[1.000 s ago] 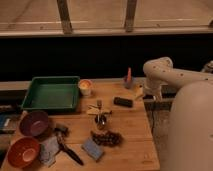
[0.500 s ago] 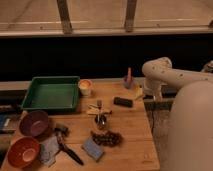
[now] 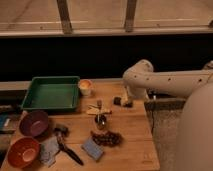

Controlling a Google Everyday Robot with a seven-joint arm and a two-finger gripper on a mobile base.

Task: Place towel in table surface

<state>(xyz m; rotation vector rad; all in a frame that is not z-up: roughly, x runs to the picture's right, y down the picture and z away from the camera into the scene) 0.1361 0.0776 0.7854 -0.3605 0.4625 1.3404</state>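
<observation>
The towel [image 3: 49,149] is a crumpled grey-blue cloth lying on the wooden table [image 3: 132,145] at the front left, beside an orange bowl [image 3: 22,151]. A black-handled brush [image 3: 68,151] lies against its right edge. My gripper [image 3: 127,102] hangs below the white arm's bend [image 3: 138,79] at the table's back right, just over a small dark object [image 3: 119,101]. It is far from the towel.
A green tray [image 3: 51,93] sits at the back left with a small cup [image 3: 85,87] next to it. A purple bowl [image 3: 33,123], a metal cup [image 3: 100,120], a dark grape bunch [image 3: 106,138] and a blue sponge [image 3: 92,148] also stand on the table.
The arm has swung left toward the small dark object and now covers the small red thing that stood behind it. The towel has not moved.
</observation>
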